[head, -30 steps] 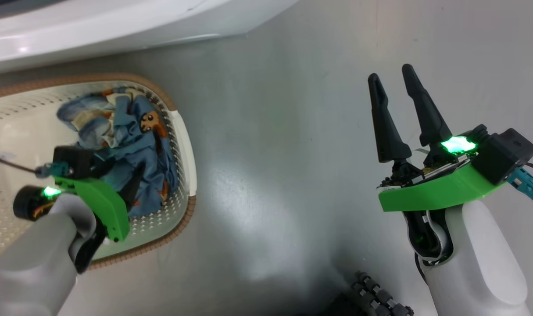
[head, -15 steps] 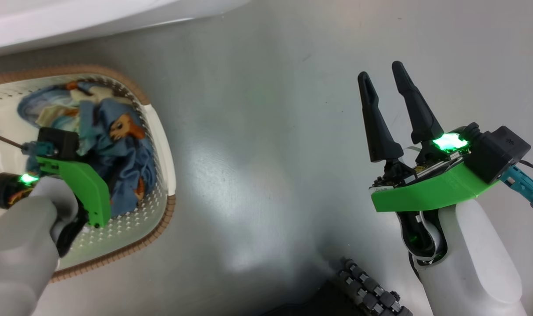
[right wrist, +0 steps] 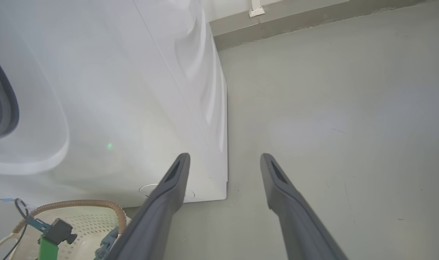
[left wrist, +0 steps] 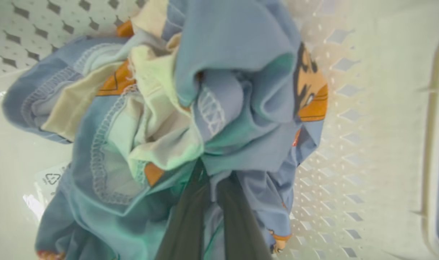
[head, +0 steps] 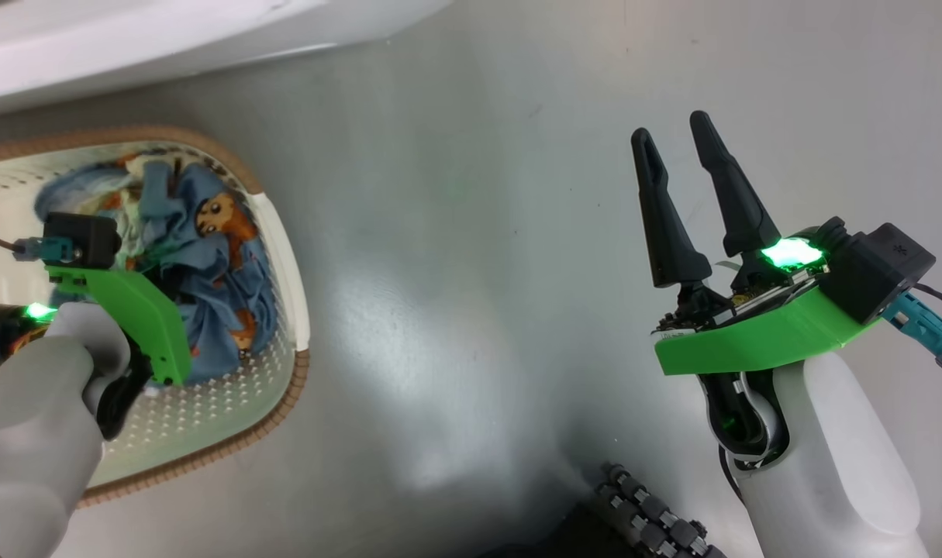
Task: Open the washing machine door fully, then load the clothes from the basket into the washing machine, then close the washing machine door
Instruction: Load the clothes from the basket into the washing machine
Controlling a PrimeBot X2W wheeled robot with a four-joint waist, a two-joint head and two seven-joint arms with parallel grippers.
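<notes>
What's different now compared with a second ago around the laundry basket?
The left gripper, down in the basket, has shut on the clothes, pinching a fold of blue bear-print fabric. The right gripper stayed open above the floor; the basket stayed beside the washing machine.

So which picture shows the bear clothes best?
The left wrist view: the clothes are close up, stitching and bear print clear, with the left gripper shut on them. The head view shows them smaller in the basket, partly behind the left arm. The right wrist view catches maybe a blue scrap at its bottom edge.
</notes>
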